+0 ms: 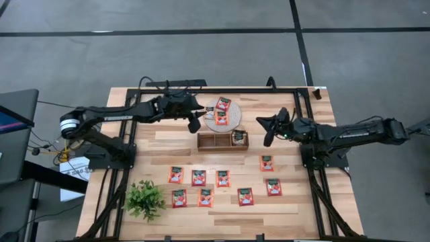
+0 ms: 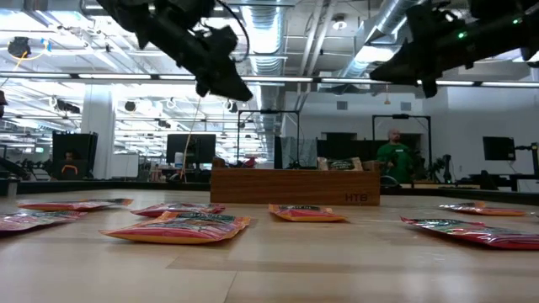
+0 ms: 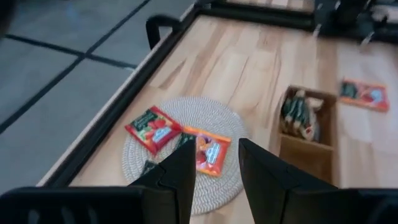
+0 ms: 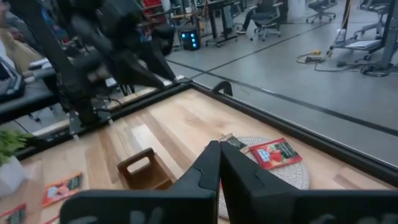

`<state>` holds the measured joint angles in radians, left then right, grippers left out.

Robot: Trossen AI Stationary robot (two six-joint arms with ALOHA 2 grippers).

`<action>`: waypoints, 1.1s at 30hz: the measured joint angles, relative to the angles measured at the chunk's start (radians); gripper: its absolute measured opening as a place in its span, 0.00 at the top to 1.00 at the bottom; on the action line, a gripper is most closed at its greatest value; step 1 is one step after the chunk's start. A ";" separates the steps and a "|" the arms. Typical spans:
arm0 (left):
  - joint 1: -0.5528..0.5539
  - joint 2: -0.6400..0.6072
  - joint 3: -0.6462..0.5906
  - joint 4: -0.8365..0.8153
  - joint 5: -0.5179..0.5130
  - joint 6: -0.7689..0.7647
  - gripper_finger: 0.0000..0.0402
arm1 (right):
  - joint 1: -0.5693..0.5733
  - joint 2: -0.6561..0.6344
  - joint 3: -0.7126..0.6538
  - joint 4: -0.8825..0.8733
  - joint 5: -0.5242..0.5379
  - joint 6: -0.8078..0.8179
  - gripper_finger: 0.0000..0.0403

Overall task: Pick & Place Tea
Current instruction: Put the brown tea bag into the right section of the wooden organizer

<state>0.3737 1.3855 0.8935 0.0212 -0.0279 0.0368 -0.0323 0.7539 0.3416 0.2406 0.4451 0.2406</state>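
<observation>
- High view: the wooden tray point(image 1: 222, 141) serves as the landmark; its long axis runs left-right across the table point(image 1: 289, 208).
- The left gripper point(image 1: 194, 123) hangs in the air just off the tray's far-left corner, beside the round woven mat point(image 1: 209, 121). Its fingers stand apart with nothing between them.
- The right gripper point(image 1: 269, 136) hangs in the air off the tray's right end. The right wrist view shows its fingers point(image 4: 208, 167) pressed together, empty.
- Tea sachets on the mat point(image 1: 222, 110): two red-orange packets lie on the mat, just beyond the tray's far edge. In the left wrist view they lie flat and skewed, corners toward the gripper. Being rectangular, they have a long axis.
- At least one tea sachet in the tray point(image 1: 238, 138) stands in the right-hand compartment.
- One loose sachet point(image 1: 267, 163) lies flat on the near side of the tray, below its right end; seven more form two rows point(image 1: 199, 177) farther toward the table's near edge.
- Judgement: the left arm is nearer the mat sachets; the right arm is nearer the loose sachet, which lies toward the near edge from its gripper.
- A potted plant point(image 1: 144, 199) stands at the near-left corner, well apart from the tray.
</observation>
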 joint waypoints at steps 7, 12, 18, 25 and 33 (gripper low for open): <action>0.015 0.172 0.195 -0.082 -0.068 0.079 0.71 | 0.024 -0.117 0.000 -0.096 -0.001 0.014 0.99; 0.058 0.304 0.430 -0.272 -0.082 0.092 0.71 | 0.034 -0.172 0.000 -0.153 -0.001 0.014 0.99; 0.131 0.447 0.652 -0.446 -0.083 0.091 0.71 | 0.037 -0.249 0.000 -0.238 -0.003 0.014 0.99; 0.208 0.555 0.723 -0.664 -0.085 0.078 0.71 | 0.039 -0.339 -0.001 -0.388 -0.024 0.048 0.99; 0.219 0.595 0.723 -0.776 -0.113 0.079 0.71 | 0.039 -0.410 -0.001 -0.426 -0.045 0.049 0.99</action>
<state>0.5930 1.9800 1.6165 -0.7548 -0.1412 0.1158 0.0071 0.3437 0.3408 -0.1855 0.4003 0.2897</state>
